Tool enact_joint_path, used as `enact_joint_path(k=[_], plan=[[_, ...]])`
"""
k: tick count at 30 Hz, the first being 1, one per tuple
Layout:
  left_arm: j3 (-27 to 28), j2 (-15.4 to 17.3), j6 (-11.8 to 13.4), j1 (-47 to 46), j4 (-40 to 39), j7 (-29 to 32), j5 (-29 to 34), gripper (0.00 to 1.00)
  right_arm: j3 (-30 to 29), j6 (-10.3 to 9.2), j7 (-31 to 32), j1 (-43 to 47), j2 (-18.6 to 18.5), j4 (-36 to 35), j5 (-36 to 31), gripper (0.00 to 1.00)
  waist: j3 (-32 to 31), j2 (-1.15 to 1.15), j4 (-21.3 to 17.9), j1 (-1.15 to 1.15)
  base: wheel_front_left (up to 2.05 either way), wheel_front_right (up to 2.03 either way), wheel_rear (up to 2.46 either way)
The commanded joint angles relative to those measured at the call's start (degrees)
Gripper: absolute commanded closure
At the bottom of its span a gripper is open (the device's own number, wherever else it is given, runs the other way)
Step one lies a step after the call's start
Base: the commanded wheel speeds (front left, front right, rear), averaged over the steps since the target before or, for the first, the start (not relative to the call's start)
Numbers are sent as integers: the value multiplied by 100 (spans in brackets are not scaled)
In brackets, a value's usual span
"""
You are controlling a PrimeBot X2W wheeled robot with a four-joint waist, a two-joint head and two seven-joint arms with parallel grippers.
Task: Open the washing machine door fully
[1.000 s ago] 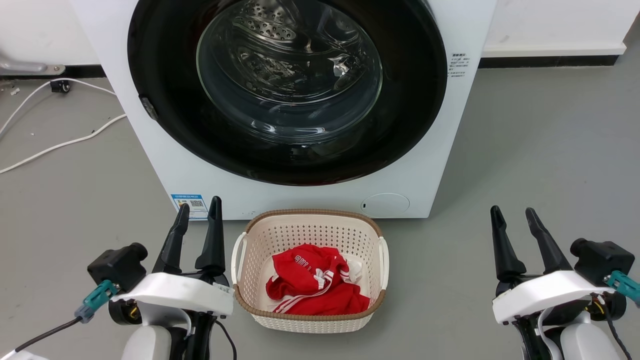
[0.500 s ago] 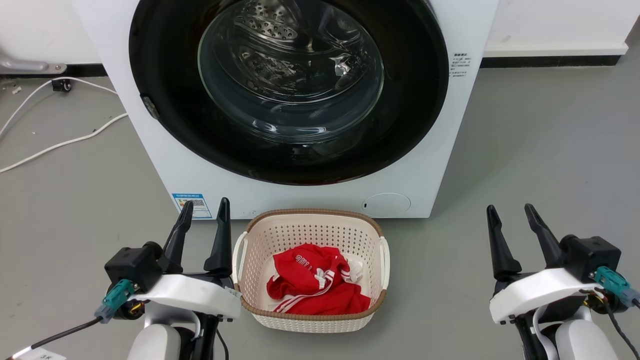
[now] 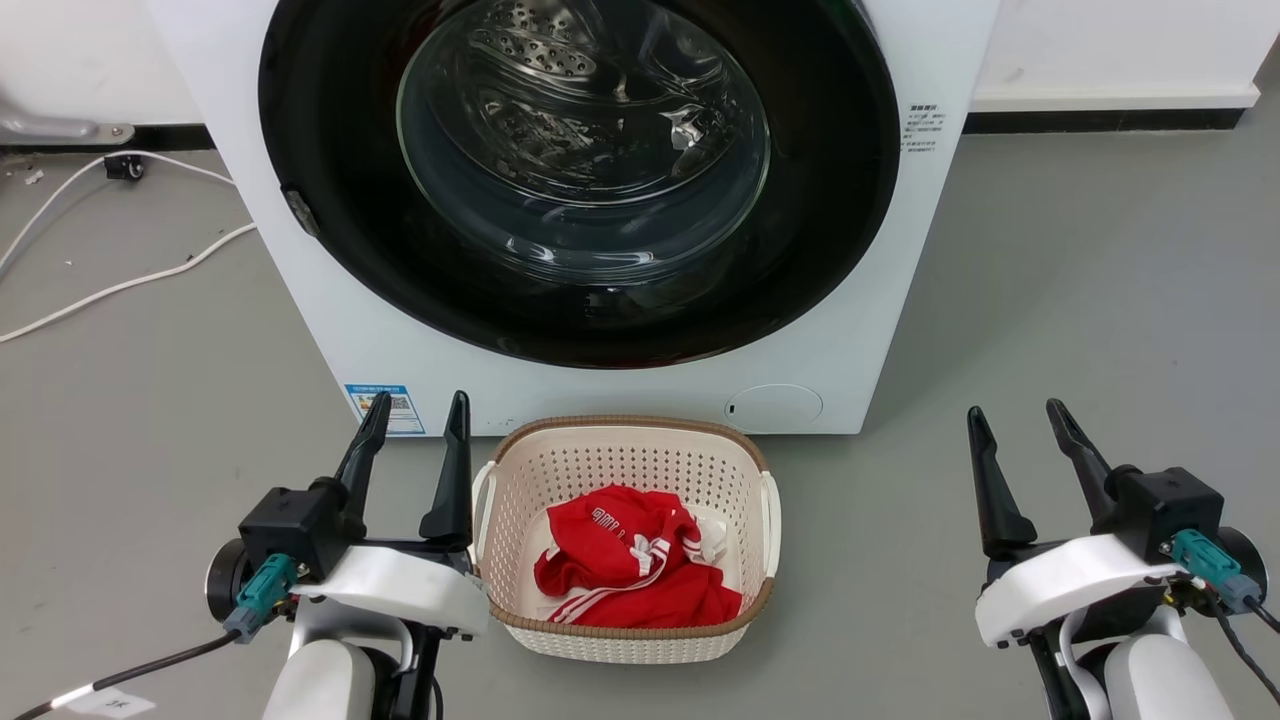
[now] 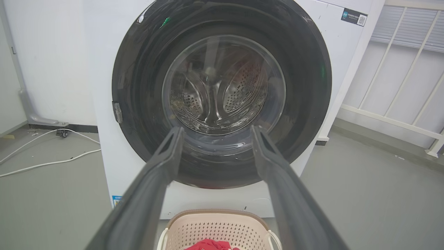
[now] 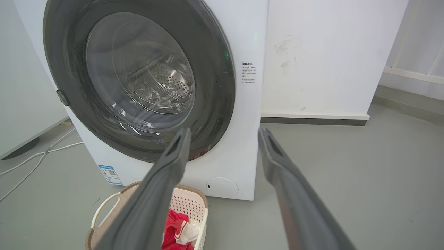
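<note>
Now, washing machine door (image 3: 830,200) closed, left fingers (image 3: 452,470) spread, nearer basket (image 3: 630,425), right fingers (image 3: 985,480) spread.

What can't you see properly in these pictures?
- Washing machine door: its top is cut off by the head view's upper edge.
- Label on the machine's front: print too small to read, head view.
- Blue sticker: partly hidden behind the left gripper, head view.
- Basket: partly hidden by the right gripper's finger, right wrist view.
</note>
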Motion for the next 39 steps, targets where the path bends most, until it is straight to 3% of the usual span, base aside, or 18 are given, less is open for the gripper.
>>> enact_joint_path(k=[1,23,39], plan=[[-12,18,12,-82,-12,-40,93,0,8,10,-46,-79,13,-43,-67,0,2,0,-1,0,0,0,0],[-16,18,183,-87,46,-273,1008,0,-27,6,-189,-136,15,-21,-624,0,64,0,17,0,0,0,0],[29,18,225,-60,111,-261,915,0,-71,6,-147,-80,15,13,-347,0,62,0,20,0,0,0,0]])
